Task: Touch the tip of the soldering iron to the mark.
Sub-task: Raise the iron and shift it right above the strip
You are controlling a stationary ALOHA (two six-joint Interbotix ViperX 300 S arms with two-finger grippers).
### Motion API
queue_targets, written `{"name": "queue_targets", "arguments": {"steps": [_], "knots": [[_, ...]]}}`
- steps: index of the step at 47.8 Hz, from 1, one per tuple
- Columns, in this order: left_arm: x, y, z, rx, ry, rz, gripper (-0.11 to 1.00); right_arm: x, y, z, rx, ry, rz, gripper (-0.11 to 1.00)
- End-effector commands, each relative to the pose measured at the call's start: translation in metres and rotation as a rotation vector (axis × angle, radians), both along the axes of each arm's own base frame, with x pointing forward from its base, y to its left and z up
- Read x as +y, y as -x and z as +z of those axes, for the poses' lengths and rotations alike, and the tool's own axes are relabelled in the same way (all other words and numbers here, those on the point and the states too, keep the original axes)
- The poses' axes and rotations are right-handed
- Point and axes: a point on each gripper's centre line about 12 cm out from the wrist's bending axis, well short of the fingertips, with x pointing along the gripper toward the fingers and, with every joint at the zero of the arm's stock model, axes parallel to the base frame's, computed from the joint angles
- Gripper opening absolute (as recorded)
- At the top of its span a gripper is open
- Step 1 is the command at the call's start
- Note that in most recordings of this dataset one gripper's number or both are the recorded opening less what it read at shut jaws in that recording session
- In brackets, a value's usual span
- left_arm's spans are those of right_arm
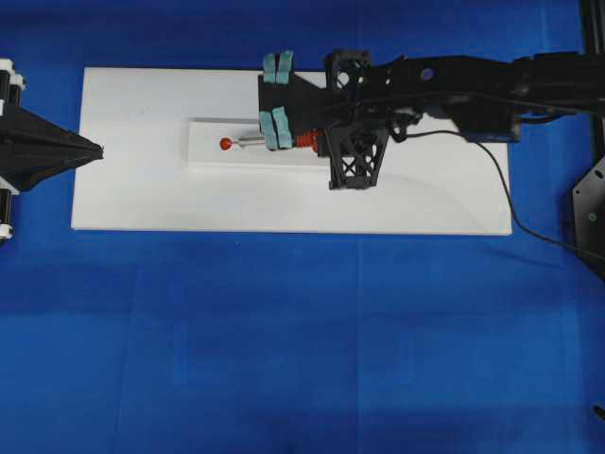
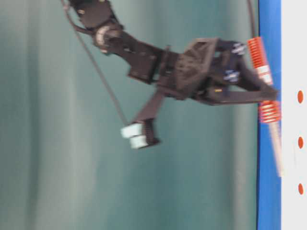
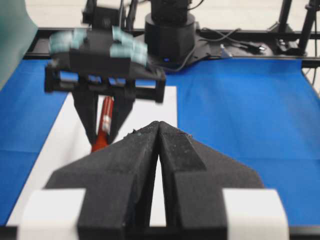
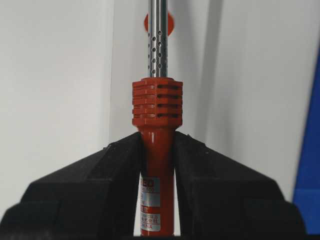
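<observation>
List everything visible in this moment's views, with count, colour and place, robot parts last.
soldering iron: one, orange-red handle with silver shaft, held over the white block, shaft pointing toward the dots
cord: one, black, trailing from the right arm across the board to the right
red dots: three in a row on the white block in the table-level view; only one shows uncovered overhead
white block: one, raised, lying on the board
white board: one, flat, on the table cover
table cover: one, blue
left gripper: one, black, shut, empty, at the board's left edge
right gripper: one, black, shut on the iron's handle
</observation>
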Motion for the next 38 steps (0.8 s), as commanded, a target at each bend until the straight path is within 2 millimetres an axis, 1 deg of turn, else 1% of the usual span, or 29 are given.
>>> {"name": "queue_targets", "arguments": {"steps": [1,11,16,25,32,38], "knots": [[0.000,-0.001,0.004,-0.012,0.000,0.002,0.00,-0.002,0.000,0.044,-0.094,0.033,-0.001,0.07],[0.000,-0.001,0.005,-0.014,0.001,0.001,0.00,-0.004,0.012,0.082,-0.113,0.077,-0.002,0.07],[0.000,-0.001,0.004,-0.014,0.003,0.001,0.00,-0.004,0.016,0.092,-0.118,0.087,-0.003,0.07],[0.000,-0.001,0.005,-0.015,0.003,0.001,0.00,-0.004,0.017,0.094,-0.116,0.086,-0.006,0.07],[0.000,-0.001,0.005,-0.015,0.003,0.001,0.00,-0.004,0.018,0.092,-0.110,0.086,-0.005,0.07],[0.000,-0.001,0.005,-0.017,0.001,0.001,0.00,-0.004,0.022,0.090,-0.082,0.082,-0.009,0.07]]}}
